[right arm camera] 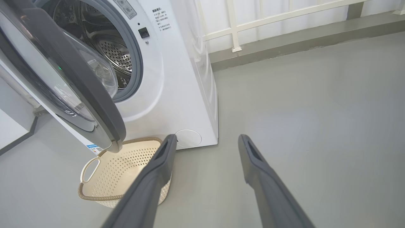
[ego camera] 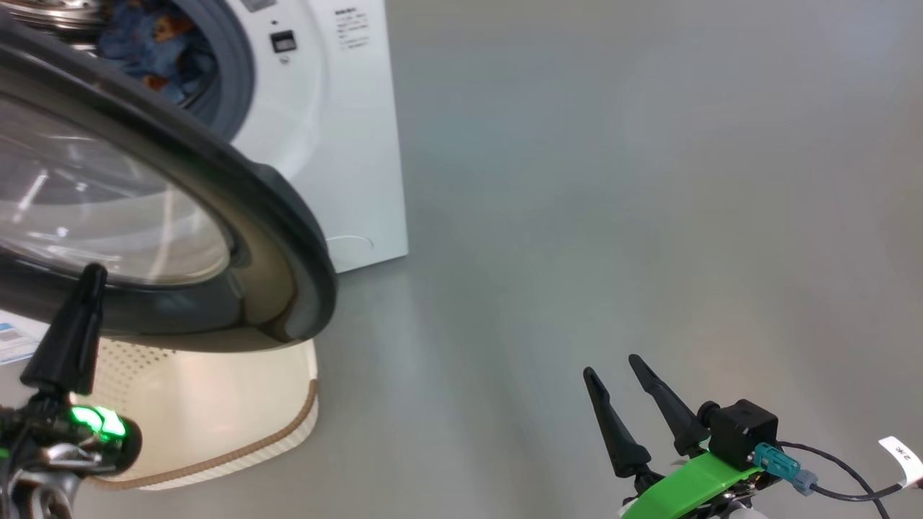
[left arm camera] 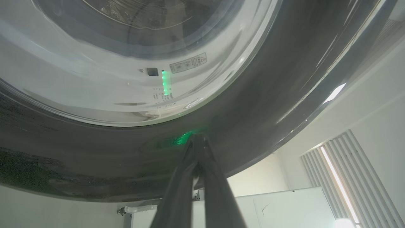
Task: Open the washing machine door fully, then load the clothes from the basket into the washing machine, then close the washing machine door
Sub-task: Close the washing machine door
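Left claw (ego camera: 92, 278) has its fingers pressed together, holding nothing. In the left wrist view the joined tips (left arm camera: 197, 138) sit at the glossy black rim of the door (left arm camera: 269, 104), touching it or a hair off; contact cannot be confirmed. A shut claw gives one stiff point to push with, so this is probably a nudge on the outer face, not a grasp. The door (ego camera: 252, 209) stands part open, swung out over the basket (ego camera: 238, 447). The basket sits on the floor (ego camera: 613, 180) just in front of the washing machine (ego camera: 339, 144), and its inside looks bare in the right wrist view (right arm camera: 95, 198). The clothes (ego camera: 155, 43), blue with orange-brown print, lie inside the drum. Loading looks done; the step in hand is judged to be closing the door. Right claw (ego camera: 611, 365) has its fingers spread wide and empty, parked low over bare floor, well apart from the machine, likely to keep out of the door's swing.
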Robot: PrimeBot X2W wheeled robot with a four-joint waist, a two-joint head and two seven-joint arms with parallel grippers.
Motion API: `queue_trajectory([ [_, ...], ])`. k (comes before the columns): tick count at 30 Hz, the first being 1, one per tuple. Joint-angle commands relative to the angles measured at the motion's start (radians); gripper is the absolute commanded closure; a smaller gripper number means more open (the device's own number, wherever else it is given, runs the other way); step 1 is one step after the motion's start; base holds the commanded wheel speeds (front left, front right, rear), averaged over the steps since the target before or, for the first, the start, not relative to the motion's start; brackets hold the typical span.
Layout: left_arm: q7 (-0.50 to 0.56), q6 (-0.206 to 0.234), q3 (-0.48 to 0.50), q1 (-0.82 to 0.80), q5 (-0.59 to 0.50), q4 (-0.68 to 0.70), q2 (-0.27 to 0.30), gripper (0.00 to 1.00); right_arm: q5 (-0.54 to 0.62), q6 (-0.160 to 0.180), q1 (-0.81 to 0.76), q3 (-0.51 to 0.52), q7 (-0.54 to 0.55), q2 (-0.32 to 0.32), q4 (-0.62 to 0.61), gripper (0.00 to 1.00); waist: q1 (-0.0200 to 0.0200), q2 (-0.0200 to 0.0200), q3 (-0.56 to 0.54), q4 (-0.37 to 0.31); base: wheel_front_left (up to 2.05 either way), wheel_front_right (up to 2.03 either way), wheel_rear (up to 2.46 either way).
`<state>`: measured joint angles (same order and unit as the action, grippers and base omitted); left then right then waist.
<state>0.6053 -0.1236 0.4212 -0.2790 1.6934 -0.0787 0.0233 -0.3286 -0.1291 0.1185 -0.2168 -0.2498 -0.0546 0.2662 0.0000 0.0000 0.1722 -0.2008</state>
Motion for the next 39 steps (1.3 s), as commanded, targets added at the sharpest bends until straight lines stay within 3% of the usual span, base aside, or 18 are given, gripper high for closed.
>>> queue_trajectory([
  [1, -0.013, -0.007, 0.021, 0.018, -0.005, 0.039, 0.027, 1.0, -0.011, -0.002, -0.003, -0.02, -0.012, 0.004, -0.018, 0.0, 0.0, 0.0, -0.032, 0.036, 0.0, 0.0, 0.0],
  [16, -0.179, -0.007, -0.012, 0.186, -0.017, 0.113, 0.027, 1.0, 0.0, -0.002, -0.031, -0.016, -0.012, 0.004, 0.005, 0.0, 0.0, 0.0, -0.103, 0.109, 0.0, 0.0, 0.0],
  [19, -0.225, -0.007, -0.03, 0.222, -0.04, 0.14, 0.027, 0.0, 0.005, -0.002, -0.035, -0.014, -0.012, 0.004, 0.01, 0.0, 0.0, 0.0, -0.114, 0.124, 0.0, 0.0, 0.0],
  [24, -0.306, -0.007, -0.046, 0.26, -0.095, 0.179, 0.027, 0.0, 0.007, -0.002, -0.034, -0.014, -0.012, 0.004, 0.01, 0.0, 0.0, 0.0, -0.121, 0.14, 0.0, 0.0, 0.0],
  [31, -0.472, -0.007, -0.091, 0.296, -0.275, 0.264, 0.051, 0.0, 0.008, -0.002, -0.036, -0.012, -0.012, 0.004, 0.01, 0.0, 0.0, 0.0, -0.117, 0.158, 0.0, 0.0, 0.0],
  [35, -0.652, -0.007, -0.165, 0.344, -0.403, 0.269, 0.114, 0.0, 0.008, -0.002, -0.032, -0.016, -0.012, 0.004, 0.011, 0.0, 0.0, 0.0, -0.116, 0.158, 0.0, 0.0, 0.0],
  [39, -0.826, -0.007, -0.277, 0.405, -0.545, 0.221, 0.214, 0.0, 0.011, -0.002, -0.032, -0.016, -0.012, 0.004, 0.009, 0.0, 0.0, 0.0, -0.117, 0.159, 0.0, 0.0, 0.0],
])
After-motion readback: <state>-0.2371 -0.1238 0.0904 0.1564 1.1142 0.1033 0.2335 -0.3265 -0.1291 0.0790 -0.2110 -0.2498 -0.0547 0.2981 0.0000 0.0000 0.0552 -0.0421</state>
